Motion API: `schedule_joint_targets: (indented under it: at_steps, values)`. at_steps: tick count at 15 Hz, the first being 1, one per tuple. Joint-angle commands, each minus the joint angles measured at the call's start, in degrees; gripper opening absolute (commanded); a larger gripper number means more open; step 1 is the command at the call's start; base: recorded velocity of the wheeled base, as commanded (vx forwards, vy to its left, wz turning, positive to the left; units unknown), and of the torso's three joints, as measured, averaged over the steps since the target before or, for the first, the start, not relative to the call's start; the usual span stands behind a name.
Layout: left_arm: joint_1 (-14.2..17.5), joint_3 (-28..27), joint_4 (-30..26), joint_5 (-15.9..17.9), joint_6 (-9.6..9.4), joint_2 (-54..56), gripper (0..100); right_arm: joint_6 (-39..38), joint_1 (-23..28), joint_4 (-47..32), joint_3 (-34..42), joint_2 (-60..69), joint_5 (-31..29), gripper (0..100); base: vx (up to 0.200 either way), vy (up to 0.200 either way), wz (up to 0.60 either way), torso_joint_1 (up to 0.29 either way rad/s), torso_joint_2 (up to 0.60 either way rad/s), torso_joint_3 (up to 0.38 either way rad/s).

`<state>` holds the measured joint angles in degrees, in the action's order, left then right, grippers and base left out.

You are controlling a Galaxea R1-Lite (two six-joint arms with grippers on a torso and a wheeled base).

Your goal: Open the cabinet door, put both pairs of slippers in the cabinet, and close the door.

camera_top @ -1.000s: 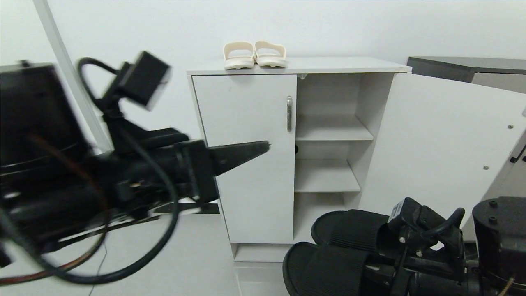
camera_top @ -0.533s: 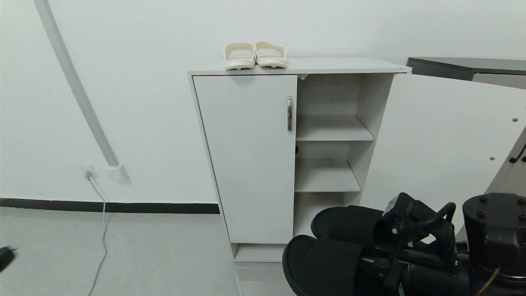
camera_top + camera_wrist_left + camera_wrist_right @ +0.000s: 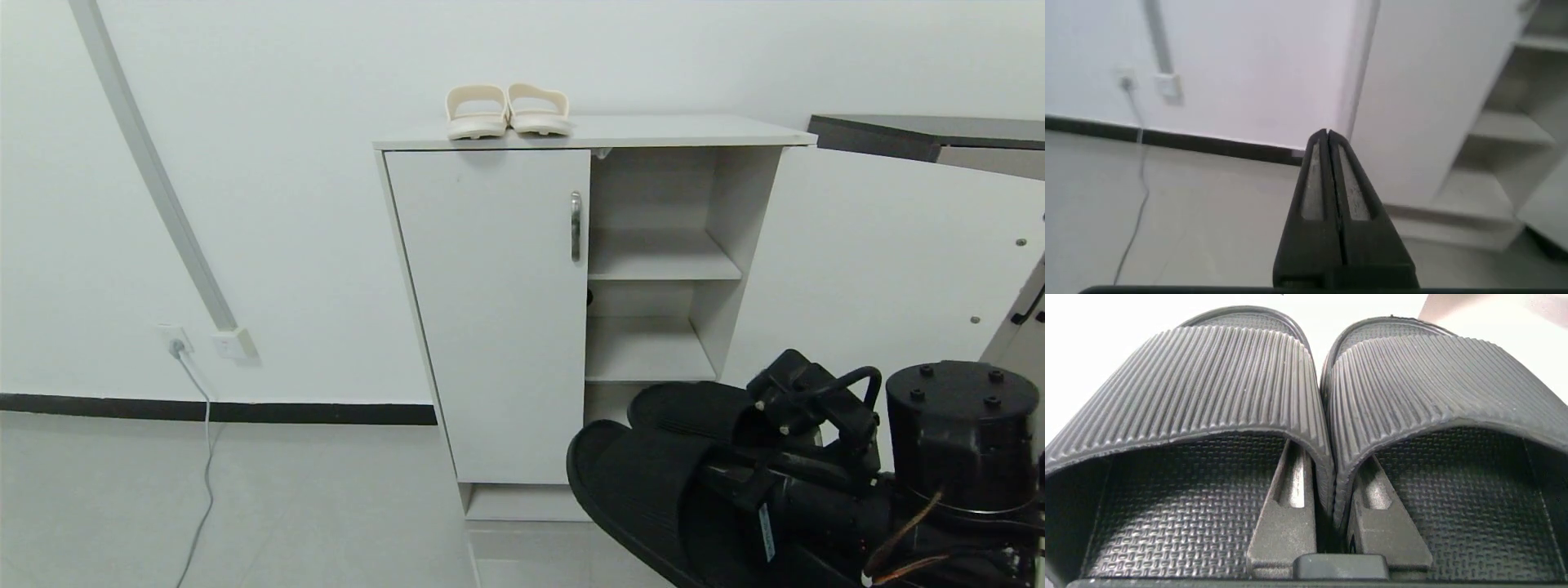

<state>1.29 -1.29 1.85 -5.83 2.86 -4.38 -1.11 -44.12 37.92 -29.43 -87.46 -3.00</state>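
The white cabinet (image 3: 490,327) stands against the wall, its left door closed and its right door (image 3: 882,269) swung wide open. A pair of cream slippers (image 3: 506,110) sits side by side on its top. My right gripper (image 3: 1333,457) is shut on the pair of black slippers (image 3: 653,482), one finger inside each, pinching their inner walls together. It holds them low, in front of the open right half. My left gripper (image 3: 1328,135) is shut with nothing in it, pointing at the floor left of the cabinet (image 3: 1429,106).
Two bare shelves (image 3: 653,253) (image 3: 645,351) show inside the open half. A dark grey unit (image 3: 922,131) stands behind the open door. A wall socket with a cable (image 3: 171,339) and a slanted grey conduit (image 3: 147,163) are at the left.
My left arm has dropped out of the head view. My right gripper has moved the black slippers slightly, toward the open half of the cabinet.
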Motion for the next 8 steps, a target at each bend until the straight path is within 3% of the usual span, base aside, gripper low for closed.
schedule_joint_targets:
  at_steps: [1,2,5,6,8]
  values:
    - [-1.3,1.2,-2.4,4.9,-4.10,4.2,0,-0.5,0.1,1.4,-0.1,-2.9,-0.2,0,0.000,0.000,0.00,0.000,0.00,0.000]
    - [-1.3,1.3,-2.0,7.3,-4.27,4.3,0,-0.5,0.1,1.5,-0.2,-3.3,-0.3,0,0.000,0.000,0.00,0.000,0.00,0.000]
    - [-1.3,1.3,-2.0,7.6,-4.10,4.4,0,-1.7,0.0,1.5,-1.7,-6.5,-3.6,0,0.000,0.000,0.00,0.000,0.00,0.000]
    - [-1.3,1.3,-2.0,7.5,-4.01,4.4,0,-2.9,-0.4,2.0,-2.7,-8.8,-6.8,0,0.000,0.000,0.00,0.000,0.00,0.000]
    - [-1.3,1.3,-2.0,7.3,-3.57,4.4,0,-9.1,-4.2,6.0,-7.7,-17.4,-19.0,0,0.000,0.000,0.00,0.000,0.00,0.000]
